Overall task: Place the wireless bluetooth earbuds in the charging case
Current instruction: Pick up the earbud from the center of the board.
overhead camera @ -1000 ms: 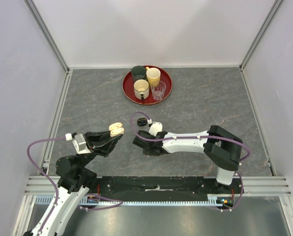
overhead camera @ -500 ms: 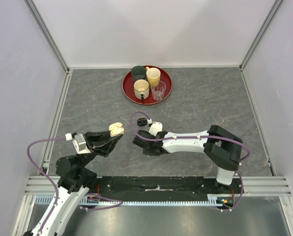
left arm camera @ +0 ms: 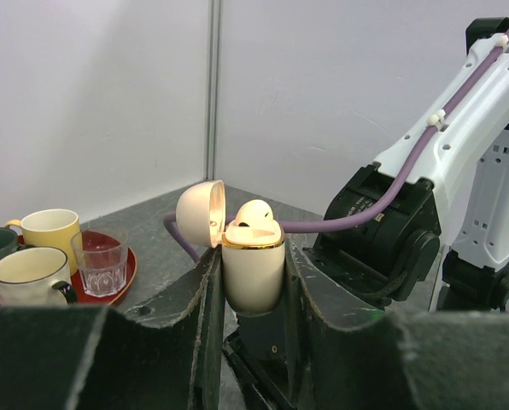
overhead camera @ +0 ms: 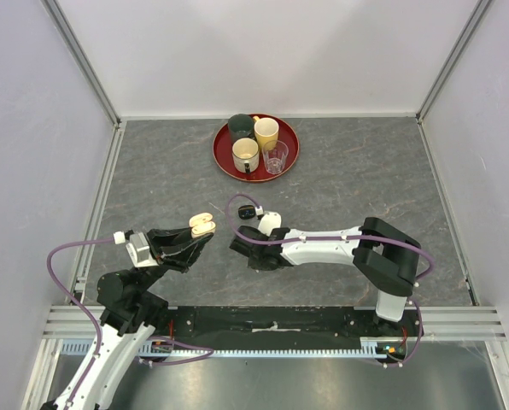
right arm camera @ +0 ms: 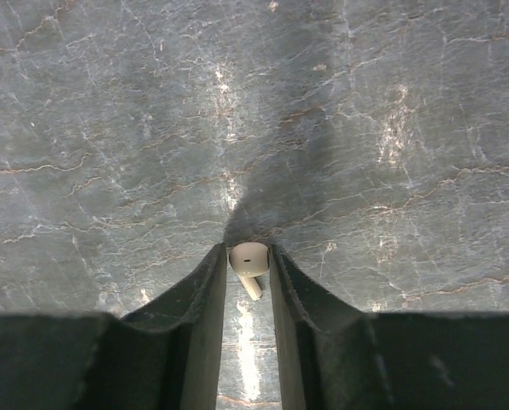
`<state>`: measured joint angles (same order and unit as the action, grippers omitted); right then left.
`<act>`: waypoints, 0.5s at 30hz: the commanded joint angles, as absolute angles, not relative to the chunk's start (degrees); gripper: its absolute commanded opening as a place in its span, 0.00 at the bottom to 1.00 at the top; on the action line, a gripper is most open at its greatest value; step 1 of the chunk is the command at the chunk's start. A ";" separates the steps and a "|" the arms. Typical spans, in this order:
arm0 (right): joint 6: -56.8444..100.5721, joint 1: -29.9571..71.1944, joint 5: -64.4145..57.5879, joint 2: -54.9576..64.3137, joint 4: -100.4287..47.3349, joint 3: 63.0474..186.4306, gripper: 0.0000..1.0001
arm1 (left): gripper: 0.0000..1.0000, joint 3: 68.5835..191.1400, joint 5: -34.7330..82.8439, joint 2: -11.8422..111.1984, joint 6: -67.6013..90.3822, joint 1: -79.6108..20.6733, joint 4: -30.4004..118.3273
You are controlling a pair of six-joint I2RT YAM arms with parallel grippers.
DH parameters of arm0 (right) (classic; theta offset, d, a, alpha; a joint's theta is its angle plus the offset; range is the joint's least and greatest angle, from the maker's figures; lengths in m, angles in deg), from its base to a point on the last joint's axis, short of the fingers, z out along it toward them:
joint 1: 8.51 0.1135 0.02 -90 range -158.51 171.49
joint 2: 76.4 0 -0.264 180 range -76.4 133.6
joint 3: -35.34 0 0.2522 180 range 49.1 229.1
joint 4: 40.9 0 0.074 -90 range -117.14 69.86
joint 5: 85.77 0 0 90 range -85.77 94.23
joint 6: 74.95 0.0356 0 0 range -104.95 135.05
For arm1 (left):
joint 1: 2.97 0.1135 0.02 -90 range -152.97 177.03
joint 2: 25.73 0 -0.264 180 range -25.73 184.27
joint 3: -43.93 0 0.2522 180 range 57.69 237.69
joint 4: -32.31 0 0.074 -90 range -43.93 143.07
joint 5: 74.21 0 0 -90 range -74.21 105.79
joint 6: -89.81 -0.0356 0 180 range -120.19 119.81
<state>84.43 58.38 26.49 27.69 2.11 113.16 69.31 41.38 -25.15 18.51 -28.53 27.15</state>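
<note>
My left gripper (overhead camera: 205,232) is shut on the cream charging case (overhead camera: 202,225), holding it upright above the table. In the left wrist view the case (left arm camera: 253,273) sits between the two fingers with its lid (left arm camera: 199,213) swung open to the left. One cream earbud (left arm camera: 254,213) is seated in its gold-rimmed top. My right gripper (overhead camera: 237,248) hangs just right of the case, pointing down at the table. In the right wrist view its fingertips (right arm camera: 248,256) pinch a cream earbud (right arm camera: 248,260) by the head, the stem pointing back toward the camera.
A red tray (overhead camera: 220,154) at the back holds a green cup (overhead camera: 240,125), a yellow cup (overhead camera: 266,132), a cream cup (overhead camera: 245,154) and a clear glass (overhead camera: 276,156). A small black object (overhead camera: 246,211) lies on the table behind the right gripper. White walls enclose the table.
</note>
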 commanded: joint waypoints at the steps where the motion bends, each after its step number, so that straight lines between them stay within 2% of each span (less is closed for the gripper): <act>1: 83.87 58.20 25.41 29.68 3.88 114.85 0.28 | 0.02 69.29 40.76 -27.05 17.56 -28.28 26.29; 3: 83.87 58.29 25.50 29.59 3.97 114.85 0.24 | 0.02 69.21 40.67 -27.05 17.65 -28.28 26.29; 12: 83.17 58.29 26.90 27.66 3.62 114.58 0.20 | 0.02 68.94 40.49 -26.96 17.48 -28.28 26.29; 15: 81.50 58.29 29.18 24.68 2.14 113.97 0.13 | 0.02 68.94 40.14 -26.96 17.30 -28.28 26.29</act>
<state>83.47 58.38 26.58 28.11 2.44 113.88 69.29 41.36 -25.15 18.51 -28.53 27.15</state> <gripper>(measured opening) 0.255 0.349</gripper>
